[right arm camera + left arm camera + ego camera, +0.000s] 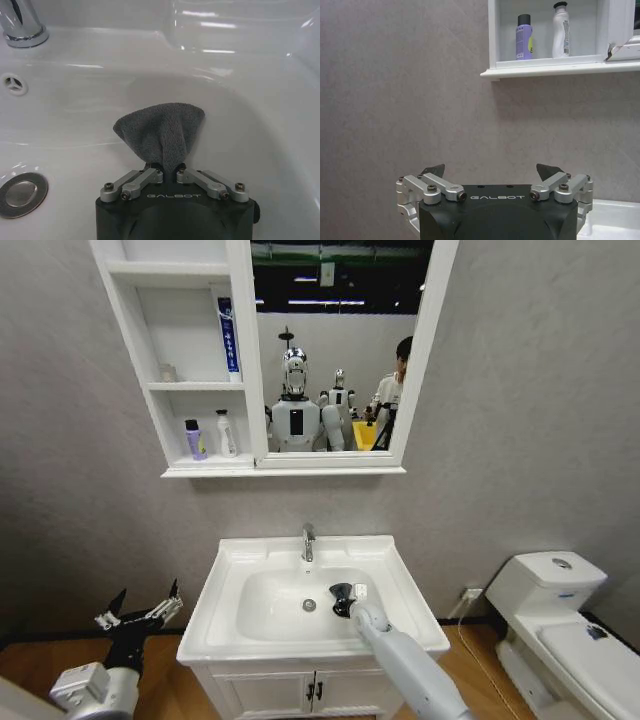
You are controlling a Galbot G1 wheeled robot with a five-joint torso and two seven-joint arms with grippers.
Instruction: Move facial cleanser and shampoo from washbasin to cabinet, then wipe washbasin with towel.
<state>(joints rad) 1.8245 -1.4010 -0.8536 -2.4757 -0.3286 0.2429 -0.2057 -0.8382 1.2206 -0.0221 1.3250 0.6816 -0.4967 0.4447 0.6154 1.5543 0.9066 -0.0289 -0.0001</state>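
The towel (162, 132) is pinched between the closed fingers of the right gripper (169, 172), fanning out beyond the fingertips inside the washbasin (260, 100); the left gripper (490, 175) is held wide open, empty

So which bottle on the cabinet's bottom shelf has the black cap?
The purple bottle, the shorter one, farther from the mirror; the white bottle beside it is taller.
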